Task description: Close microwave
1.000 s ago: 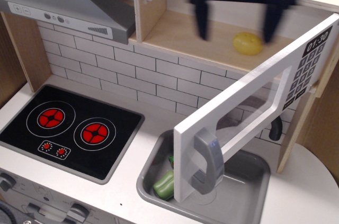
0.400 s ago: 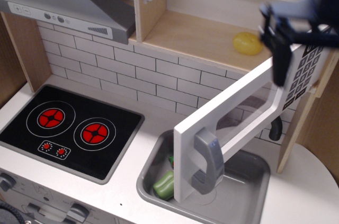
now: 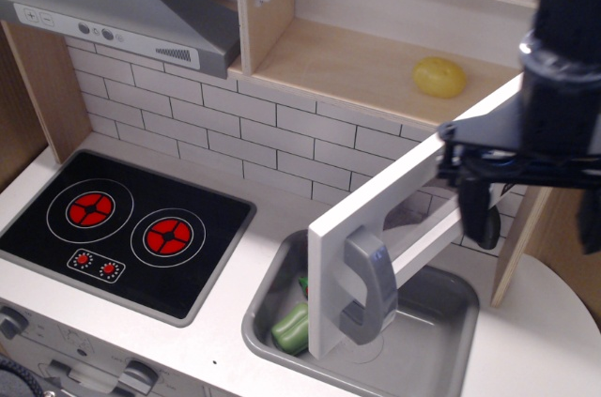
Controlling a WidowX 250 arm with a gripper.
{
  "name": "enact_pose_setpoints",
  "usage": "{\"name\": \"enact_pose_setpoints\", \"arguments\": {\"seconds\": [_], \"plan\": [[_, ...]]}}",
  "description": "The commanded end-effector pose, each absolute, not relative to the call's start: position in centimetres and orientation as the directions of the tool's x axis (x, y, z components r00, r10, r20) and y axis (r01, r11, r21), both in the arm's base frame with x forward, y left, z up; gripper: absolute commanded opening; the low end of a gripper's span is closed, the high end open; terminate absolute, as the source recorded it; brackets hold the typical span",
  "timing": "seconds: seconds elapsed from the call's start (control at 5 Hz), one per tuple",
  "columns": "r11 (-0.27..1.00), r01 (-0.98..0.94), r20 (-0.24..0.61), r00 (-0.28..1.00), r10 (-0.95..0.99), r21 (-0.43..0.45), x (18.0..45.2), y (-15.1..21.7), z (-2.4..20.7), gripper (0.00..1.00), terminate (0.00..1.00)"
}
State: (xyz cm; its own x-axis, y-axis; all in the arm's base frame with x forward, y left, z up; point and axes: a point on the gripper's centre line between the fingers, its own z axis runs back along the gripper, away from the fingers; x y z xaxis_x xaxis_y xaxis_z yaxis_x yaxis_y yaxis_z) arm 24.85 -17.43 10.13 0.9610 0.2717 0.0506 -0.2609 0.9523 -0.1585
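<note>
The microwave (image 3: 357, 50) is a light-wood box at the upper middle, and its inside is exposed. Its white door (image 3: 394, 200) stands swung wide out over the sink, with the chunky grey handle (image 3: 368, 286) at its near end. A yellow round object (image 3: 439, 77) lies inside the box. My gripper (image 3: 531, 214) is a blurred black shape at the right, in front of the hinge end of the door. It hides the keypad. Its fingers (image 3: 473, 207) are spread apart and hold nothing.
A grey sink (image 3: 441, 341) under the door holds green toy food (image 3: 291, 327). A black two-burner hob (image 3: 122, 228) is at the left, under a grey range hood (image 3: 122, 3). A tiled wall runs behind. A wood side panel (image 3: 521, 237) stands at the right.
My gripper has come down and to the right, from above the microwave opening to in front of the door's hinge end. The door has not moved.
</note>
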Motion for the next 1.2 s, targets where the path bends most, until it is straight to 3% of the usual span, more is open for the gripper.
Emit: {"name": "enact_pose_setpoints", "arguments": {"seconds": [0.0, 0.4, 0.6, 1.0], "plan": [[0.928, -0.367, 0.098, 0.923, 0.372, -0.064, 25.4, -10.6, 8.2, 1.0, 0.0], [0.894, -0.447, 0.096, 0.889, 0.448, -0.036, 28.1, -3.4, 8.0, 1.0, 0.0], [0.917, -0.399, 0.158, 0.906, 0.394, 0.004, 30.7, -1.8, 7.9, 1.0, 0.0], [0.948, -0.319, 0.259, 0.916, 0.308, 0.002, 34.5, -0.6, 8.6, 1.0, 0.0]]}}
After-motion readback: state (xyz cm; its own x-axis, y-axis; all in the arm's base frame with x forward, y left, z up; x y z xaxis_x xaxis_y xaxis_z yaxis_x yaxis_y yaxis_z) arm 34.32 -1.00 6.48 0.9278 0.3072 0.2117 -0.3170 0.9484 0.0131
